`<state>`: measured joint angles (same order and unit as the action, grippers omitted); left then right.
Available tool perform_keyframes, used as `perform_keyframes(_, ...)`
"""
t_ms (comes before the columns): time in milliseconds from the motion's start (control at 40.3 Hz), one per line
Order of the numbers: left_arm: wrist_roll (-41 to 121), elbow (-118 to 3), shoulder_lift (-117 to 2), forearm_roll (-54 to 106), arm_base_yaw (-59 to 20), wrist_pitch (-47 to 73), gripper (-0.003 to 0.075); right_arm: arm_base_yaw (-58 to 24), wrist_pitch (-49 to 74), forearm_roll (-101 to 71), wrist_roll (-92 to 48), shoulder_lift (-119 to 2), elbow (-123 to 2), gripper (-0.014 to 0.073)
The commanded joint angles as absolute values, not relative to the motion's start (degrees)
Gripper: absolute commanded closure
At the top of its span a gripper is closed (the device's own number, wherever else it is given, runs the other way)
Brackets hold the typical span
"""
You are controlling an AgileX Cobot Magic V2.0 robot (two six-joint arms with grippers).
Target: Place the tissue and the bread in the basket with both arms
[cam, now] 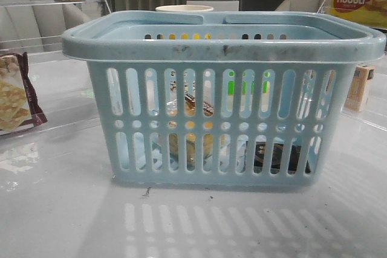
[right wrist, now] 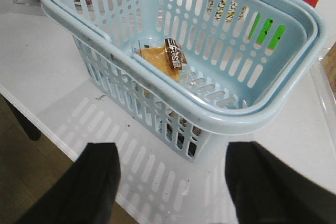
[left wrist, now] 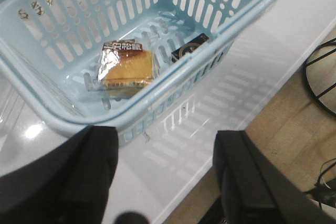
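Note:
The pale-blue basket (cam: 224, 46) stands in the middle of the white table. The bread (left wrist: 126, 66), a clear bag with golden-brown bread and a dark label band, lies flat on the basket floor. It also shows in the right wrist view (right wrist: 163, 59) and through the slots in the front view (cam: 190, 143). The tissue (left wrist: 189, 47), a small dark packet, lies beside the bread against the basket wall and shows dark through the slots (cam: 275, 155). My left gripper (left wrist: 165, 177) and right gripper (right wrist: 170, 182) are open and empty, above the table outside the basket's near rim (right wrist: 210, 111).
A maroon-edged cracker bag (cam: 15, 98) lies at the left. A yellow box (cam: 360, 1) and a small carton (cam: 361, 87) stand at the right. A white cup (cam: 184, 8) is behind the basket. The table edge (left wrist: 252, 114) borders the wood floor.

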<state>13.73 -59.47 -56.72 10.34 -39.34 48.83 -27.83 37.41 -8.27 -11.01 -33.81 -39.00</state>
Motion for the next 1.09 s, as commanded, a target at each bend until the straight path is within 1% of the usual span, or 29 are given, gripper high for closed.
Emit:
perform_keyframes(0, 11.78, -56.37, -50.41, 10.93, -39.68, 45.22, 0.0269, -27.82, 33.12, -8.05, -11.65, -33.68, -40.54, 0.0055)
perform_keyframes(174, 1.54, -48.94, -42.29, 2.6, -39.68, 45.33, 0.0269, -27.82, 33.12, -8.05, -11.65, -33.68, -40.54, 0.0055)
perform_keyframes(273, 1.08, -46.26, -39.26, 2.04, -39.68, 45.21, 0.0269, -27.82, 33.12, -8.05, -11.65, -33.68, -40.54, 0.0055)
perform_keyframes(669, 1.08, -42.5, -38.17, 1.9, -39.68, 45.55, 0.027, -27.82, 33.22, -8.05, -11.65, -33.68, -40.54, 0.0055)
perform_keyframes(744, 1.08, -42.5, -38.17, 1.9, -39.68, 45.55, 0.0297, -27.82, 33.88, -8.05, -11.65, -33.68, -40.49, 0.0055)
perform_keyframes(793, 1.08, -42.5, -38.17, 1.9, -39.68, 45.55, 0.0332, -27.77, 34.46, -7.94, -11.65, -33.68, -40.52, 0.0065)
perform_keyframes(843, 1.18, -42.5, -38.17, 1.9, -39.68, 45.55, 0.0384, -27.77, 34.96, -7.59, -11.65, -33.68, -40.48, 0.0106)
perform_keyframes(917, 1.18, -42.5, -38.17, 1.9, -39.68, 45.55, 0.0457, -27.77, 35.78, -7.52, -11.65, -33.68, -40.45, 0.0207)
perform_keyframes(942, 1.18, -42.5, -38.17, 1.9, -39.68, 45.55, 0.0486, -27.77, 36.11, -7.52, -11.65, -33.68, -40.45, 0.0268)
perform_keyframes(992, 1.18, -42.5, -38.17, 1.9, -39.68, 45.55, 0.0538, -27.77, 36.38, -7.52, -11.65, -33.68, -40.45, 0.0351)
perform_keyframes(1066, 1.18, -42.5, -38.17, 1.9, -39.68, 45.55, 0.0613, -27.77, 36.91, -7.52, -11.65, -33.68, -40.45, 0.0456)
